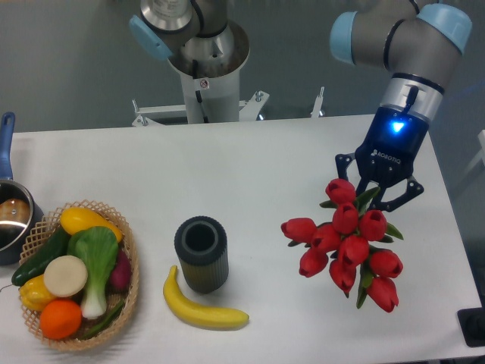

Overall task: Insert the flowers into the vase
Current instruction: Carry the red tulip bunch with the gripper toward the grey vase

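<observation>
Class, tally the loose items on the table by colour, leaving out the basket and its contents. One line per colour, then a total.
Red: 1, the flowers, a bunch of tulips at the gripper
Dark grey: 1, the vase
Yellow: 1, the banana
Metal with blue handle: 1, the saucepan
Total: 4

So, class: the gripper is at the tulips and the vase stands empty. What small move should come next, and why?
Probably lift the tulips and carry them left toward the vase. The gripper appears closed on the top of the bunch, the vase stands upright, mouth open, well to the left, beside the banana.
</observation>
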